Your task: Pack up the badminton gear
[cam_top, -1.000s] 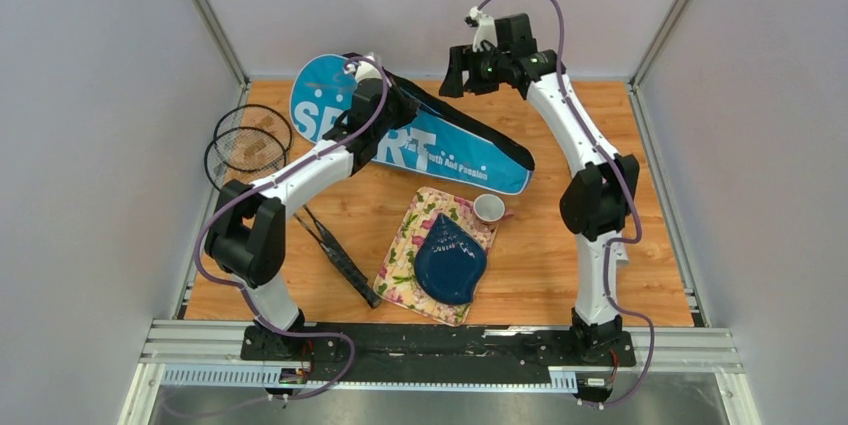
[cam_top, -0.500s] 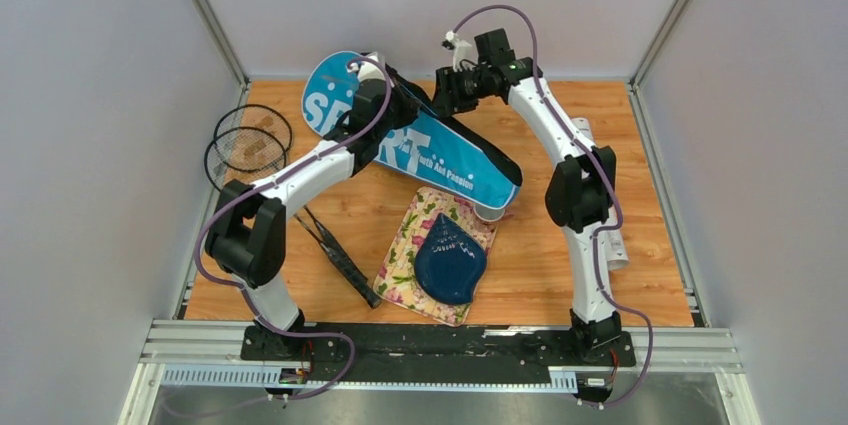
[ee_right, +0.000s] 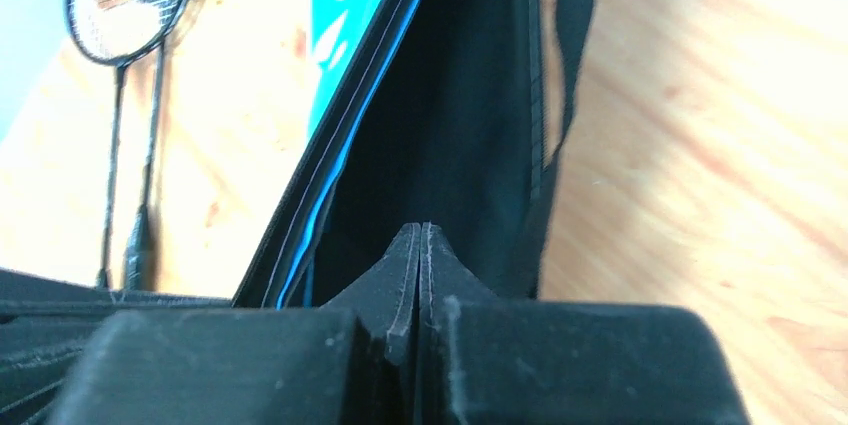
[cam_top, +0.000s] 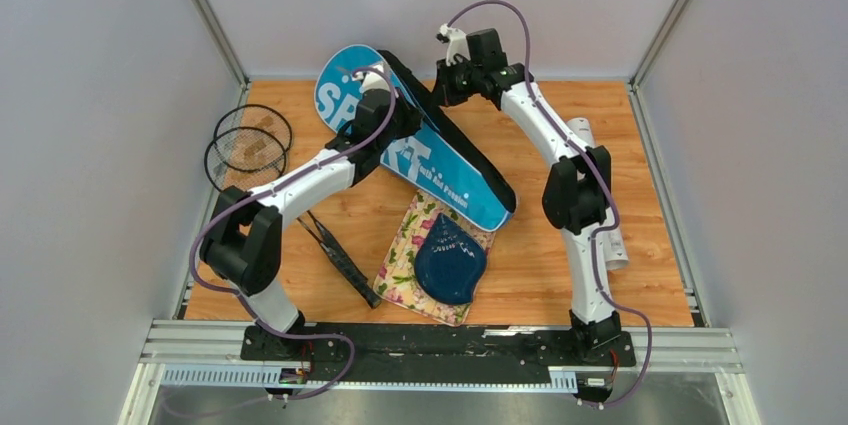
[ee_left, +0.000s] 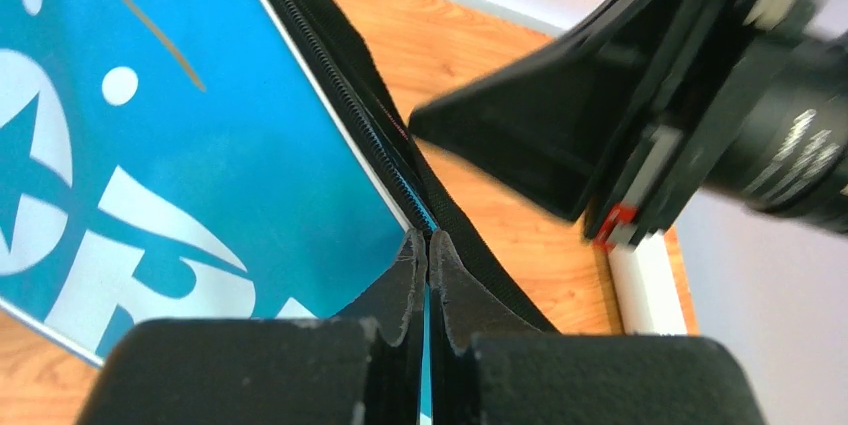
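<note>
The blue "SPORT" racket bag (cam_top: 440, 160) is lifted at its wide end and slants down toward the table's middle. My left gripper (cam_top: 385, 115) is shut on its edge, with a thin blue strip of the bag (ee_left: 200, 145) showing between the pads by the zipper. My right gripper (cam_top: 440, 85) is shut at the bag's black zipper edge (ee_right: 450, 125), its tips pressed against the black fabric. Two black rackets (cam_top: 250, 140) lie at the left, also visible in the right wrist view (ee_right: 130, 5). A long white tube (cam_top: 612, 245) lies at the right behind the right arm.
A dark blue plate (cam_top: 450, 260) sits on a floral cloth (cam_top: 400, 265) in the front middle, with the bag's narrow end just above the cloth's top corner. The racket handles (cam_top: 340, 257) reach toward the cloth's left side. Grey walls enclose the table.
My right gripper came down to the bag's upper edge and went from open to shut. The bag swung toward the front, now covering the small white cup.
</note>
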